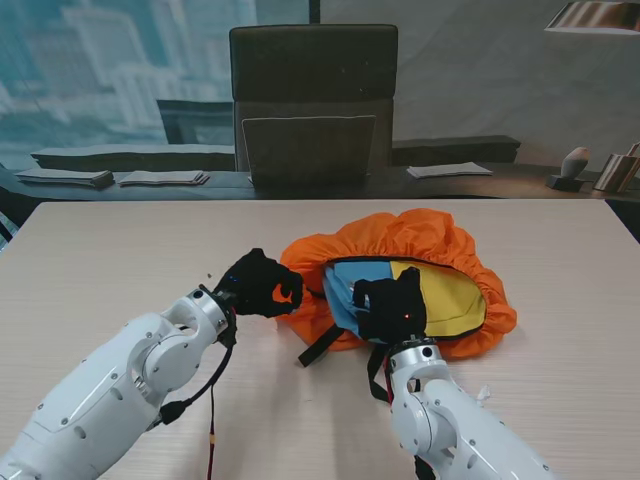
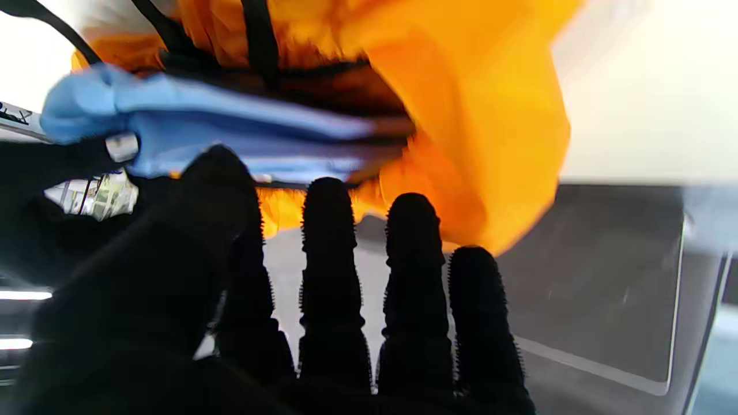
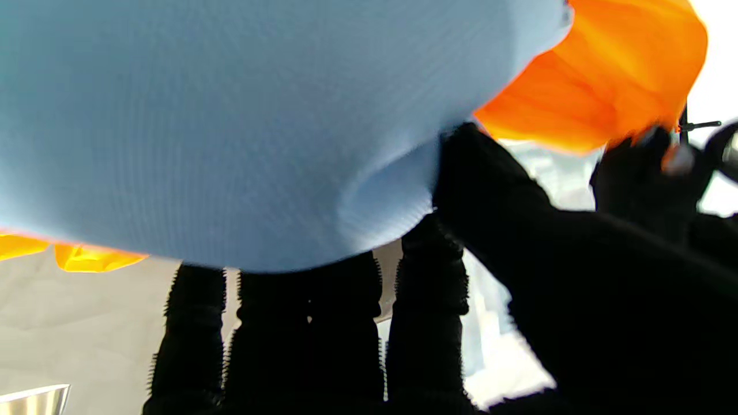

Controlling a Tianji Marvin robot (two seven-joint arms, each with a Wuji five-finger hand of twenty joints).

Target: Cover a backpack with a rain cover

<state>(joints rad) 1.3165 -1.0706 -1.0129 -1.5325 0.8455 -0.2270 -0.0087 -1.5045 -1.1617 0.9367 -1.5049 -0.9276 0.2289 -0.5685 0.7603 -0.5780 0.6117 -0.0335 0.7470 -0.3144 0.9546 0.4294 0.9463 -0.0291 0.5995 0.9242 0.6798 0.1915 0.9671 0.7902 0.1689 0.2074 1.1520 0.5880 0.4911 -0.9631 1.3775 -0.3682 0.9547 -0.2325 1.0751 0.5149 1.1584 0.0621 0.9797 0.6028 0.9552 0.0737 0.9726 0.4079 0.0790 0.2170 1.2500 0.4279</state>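
Table (image 1: pixel 110 260): pale wood-grain top, spans the stand's view.

Rain cover (image 1: pixel 420 235): orange, gathered rim, wrapped round the far and right sides of the backpack; the side facing up is uncovered.

Backpack (image 1: pixel 440 295): blue and yellow, lying flat right of table centre, long axis running left to right, blue end toward the left. Black strap (image 1: pixel 322 345) trails from the blue end toward me.

Left hand (image 1: pixel 258 284): black glove, at the cover's left edge, fingers curled on an orange fold.

Right hand (image 1: pixel 390 308): black glove, resting on the blue panel; in the wrist view the fingers (image 3: pixel 426 276) and thumb press blue fabric, a firm grasp cannot be told.
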